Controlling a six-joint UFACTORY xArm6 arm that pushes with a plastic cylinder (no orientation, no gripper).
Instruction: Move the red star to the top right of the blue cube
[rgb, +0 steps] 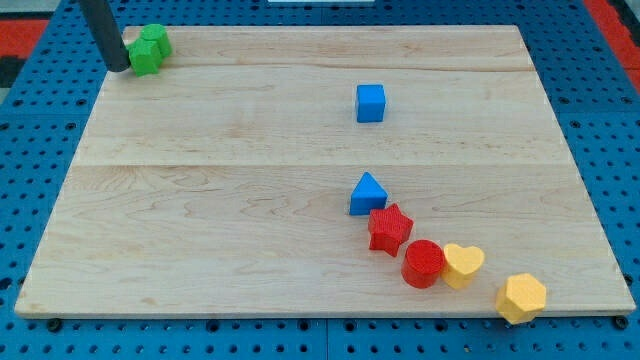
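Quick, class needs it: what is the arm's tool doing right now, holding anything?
No tool that grasps: only a rod, holding nothing. My tip rests at the view's top left, against the green block, far from the red star and blue cube.

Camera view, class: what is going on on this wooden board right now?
An arm's dark rod is working over a wooden board of coloured blocks. My tip sits at the view's top left, right beside the green block, far from the red star. The star lies low on the board, just below the blue triangle and next to the red cylinder. The blue cube stands alone higher up, so the star has not reached its top right.
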